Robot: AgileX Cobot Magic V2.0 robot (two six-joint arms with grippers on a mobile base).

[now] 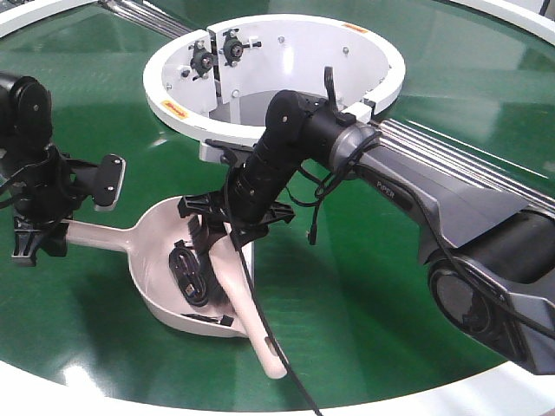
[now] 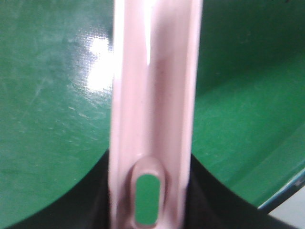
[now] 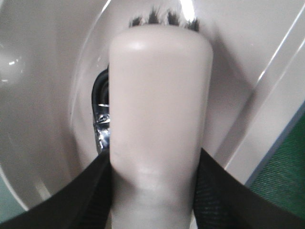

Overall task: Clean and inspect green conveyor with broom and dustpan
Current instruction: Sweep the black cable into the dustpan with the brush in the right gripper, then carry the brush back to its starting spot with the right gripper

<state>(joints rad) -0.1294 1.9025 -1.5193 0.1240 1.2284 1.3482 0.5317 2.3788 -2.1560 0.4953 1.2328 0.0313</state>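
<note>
Two hands: I see both pinching;
Left hand [image 1: 42, 230]: pinches dustpan [image 1: 152, 260] handle;
Right hand [image 1: 227, 224]: pinches broom [image 1: 251, 316], bristles inside dustpan

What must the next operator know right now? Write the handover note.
Left fingers: shut on the dustpan handle, with the pan on the conveyor.
Right fingers: shut on the broom, with the bristles inside the pan.
Done: a dark item lies in the pan, seemingly swept in; I can't tell what it is.
Left: lift the pan clear and check the rest of the belt, since only part of it shows here.
</note>
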